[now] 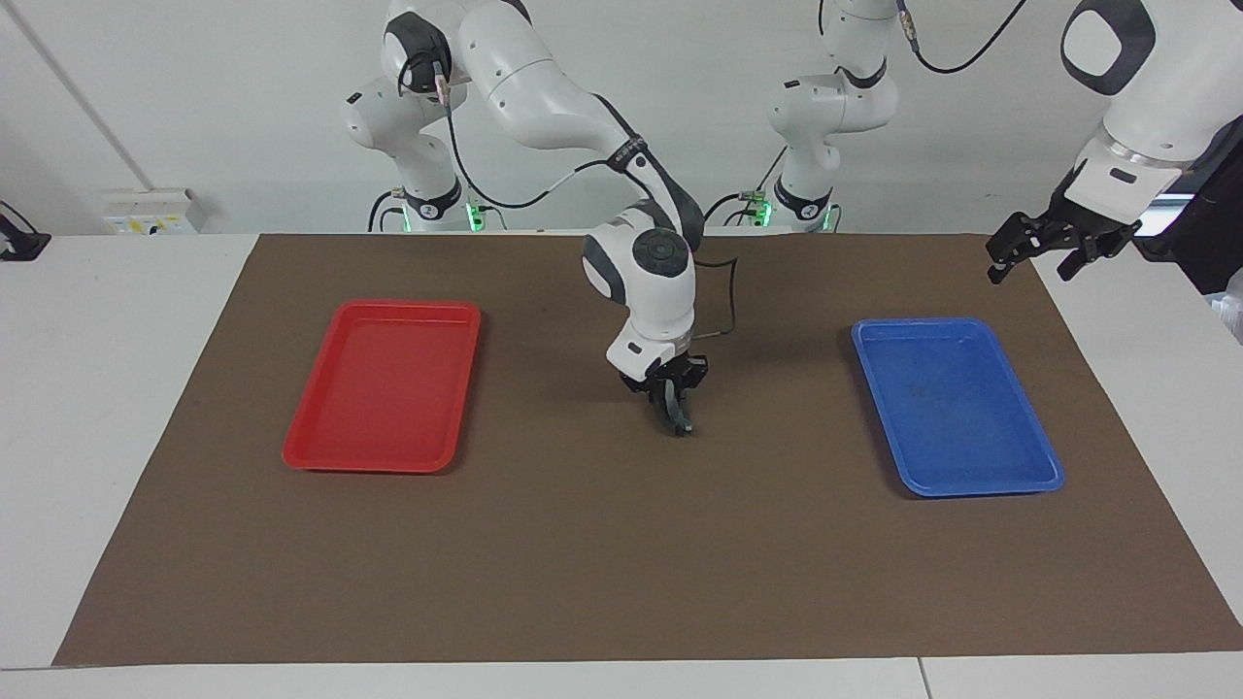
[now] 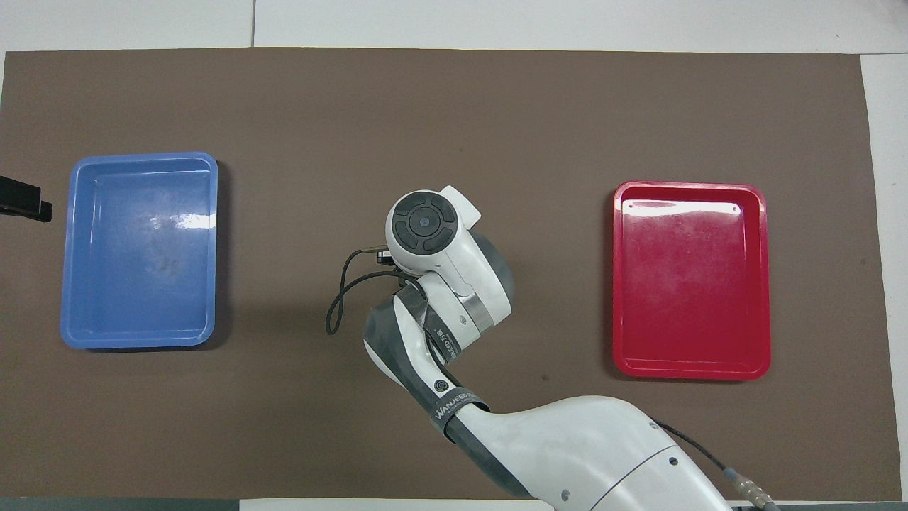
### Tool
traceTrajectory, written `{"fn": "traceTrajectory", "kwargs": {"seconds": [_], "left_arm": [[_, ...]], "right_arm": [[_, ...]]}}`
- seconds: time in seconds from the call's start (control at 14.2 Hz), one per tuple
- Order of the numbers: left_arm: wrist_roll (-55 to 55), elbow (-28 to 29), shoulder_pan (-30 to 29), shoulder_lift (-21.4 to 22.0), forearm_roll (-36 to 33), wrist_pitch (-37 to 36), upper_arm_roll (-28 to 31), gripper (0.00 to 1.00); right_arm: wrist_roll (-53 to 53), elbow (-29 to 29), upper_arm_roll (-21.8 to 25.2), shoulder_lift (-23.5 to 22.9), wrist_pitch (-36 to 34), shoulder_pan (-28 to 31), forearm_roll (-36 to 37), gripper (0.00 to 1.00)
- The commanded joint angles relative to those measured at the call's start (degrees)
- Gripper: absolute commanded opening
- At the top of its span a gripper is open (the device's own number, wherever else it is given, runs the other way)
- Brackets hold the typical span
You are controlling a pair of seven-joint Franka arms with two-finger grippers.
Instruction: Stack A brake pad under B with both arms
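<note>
My right gripper (image 1: 677,400) hangs low over the middle of the brown mat (image 1: 621,563), pointing down. It is shut on a dark curved piece with a greyish edge, which looks like brake shoe B (image 1: 683,419). The piece hangs on edge, and its lower end is at or just above the mat. In the overhead view the right arm's wrist (image 2: 433,241) covers the gripper and the piece. The small straight brake pad A shows in neither view. My left gripper (image 1: 1054,254) is open and empty, raised over the mat's edge by the blue tray; its tip shows in the overhead view (image 2: 25,200).
An empty red tray (image 1: 388,464) lies toward the right arm's end of the table. An empty blue tray (image 1: 971,485) lies toward the left arm's end. A black cable (image 2: 340,298) loops off the right wrist.
</note>
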State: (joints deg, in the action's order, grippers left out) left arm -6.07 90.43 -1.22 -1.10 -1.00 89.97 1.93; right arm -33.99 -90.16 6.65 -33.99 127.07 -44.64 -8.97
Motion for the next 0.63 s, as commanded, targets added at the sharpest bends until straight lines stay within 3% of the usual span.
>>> {"fn": "traceTrajectory", "kwargs": {"seconds": [0.0, 0.07, 0.14, 0.28, 0.42, 0.56], "left_arm": [[-0.17, 1.4, -0.63, 0.21, 0.21, -1.64, -0.44, 1.0], [-0.09, 2.37, -0.37, 0.74, 0.21, -1.47, -0.53, 1.0], [0.18, 3.25, -0.1, 1.18, 0.21, -1.2, -0.53, 1.0], [0.7, 4.31, 0.07, 1.62, 0.21, -0.42, -0.53, 1.0], [0.71, 4.76, 0.16, 1.71, 0.21, 1.43, -0.53, 1.0], [0.62, 4.58, 0.25, 1.62, 0.21, 1.7, -0.53, 1.0]], "right_arm": [[1.82, -3.09, -0.32, 2.52, 1.16, 0.17, -1.32, 0.03], [1.82, -3.36, -0.32, 2.7, 1.16, -0.01, -1.32, 0.06], [1.82, -3.53, -0.32, 2.87, 1.16, -0.1, -1.32, 0.22], [1.74, -3.45, -0.32, 2.88, 1.16, -0.53, -1.06, 1.0], [1.12, -2.48, 0.11, 3.14, 0.63, -0.8, -0.35, 1.0], [1.64, -2.48, 1.69, 6.81, 0.02, 1.38, 1.74, 1.0]]}}
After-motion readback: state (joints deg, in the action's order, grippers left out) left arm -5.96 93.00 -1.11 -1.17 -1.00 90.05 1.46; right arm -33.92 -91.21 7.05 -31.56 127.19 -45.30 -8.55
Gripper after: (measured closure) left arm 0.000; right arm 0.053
